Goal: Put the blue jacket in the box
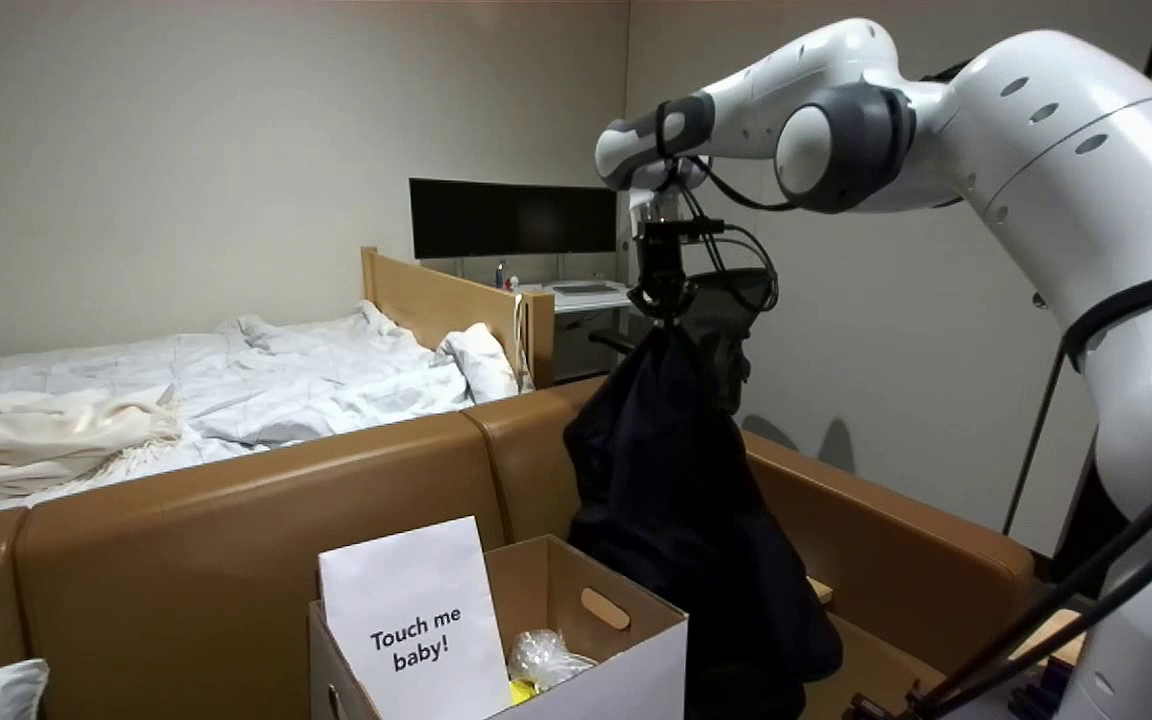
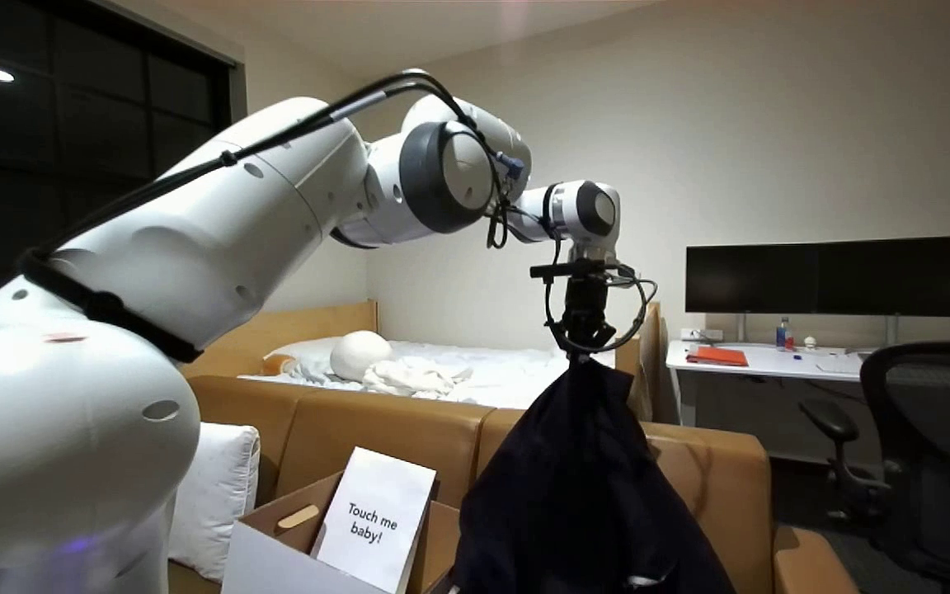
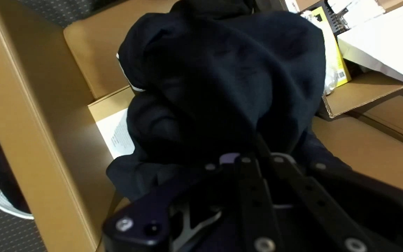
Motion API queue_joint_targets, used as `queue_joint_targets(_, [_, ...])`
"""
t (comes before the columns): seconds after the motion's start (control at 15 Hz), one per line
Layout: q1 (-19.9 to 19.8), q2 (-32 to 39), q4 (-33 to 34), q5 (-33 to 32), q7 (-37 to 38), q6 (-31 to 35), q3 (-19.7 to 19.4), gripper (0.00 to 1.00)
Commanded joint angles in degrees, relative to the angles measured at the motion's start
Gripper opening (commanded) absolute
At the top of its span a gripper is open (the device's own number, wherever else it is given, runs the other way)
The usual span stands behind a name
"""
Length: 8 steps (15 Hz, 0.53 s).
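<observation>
My claw (image 1: 667, 321) is clamped on the blue jacket (image 1: 681, 490); fabric hangs directly below it (limp, near-black), just beside the box (image 1: 636, 665), outside its walls. Can't tell if they touch.

Both exterior views facing sofa (image 1: 266, 545), wrist view downward, close over jacket (image 3: 222, 80)

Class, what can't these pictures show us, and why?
Base of the box: cut off by the bottom edge, both exterior views.
Lower end of the blue jacket: likewise, in an exterior view.
Whatever lies beneath it: hidden by its fabric, wrist view.
Print on the white label: too small, wrist view.
</observation>
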Motion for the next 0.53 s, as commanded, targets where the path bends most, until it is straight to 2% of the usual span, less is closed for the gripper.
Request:
queue_joint_targets(0.0, [0.2,-1.4,-0.8,-0.1,0.0,-0.1,-0.1,0.04])
queue_joint_targets(0.2, [0.2,-0.5,-0.6,-0.1,0.0,0.1,-0.1,0.01])
queue_joint_targets(0.33, [4.8,-4.8,-5.7,-5.7,0.5,5.0,-1.4,0.01])
queue_joint_targets(0.47, [6.9,-9.5,-8.7,-9.0,1.0,7.6,-1.6,0.01])
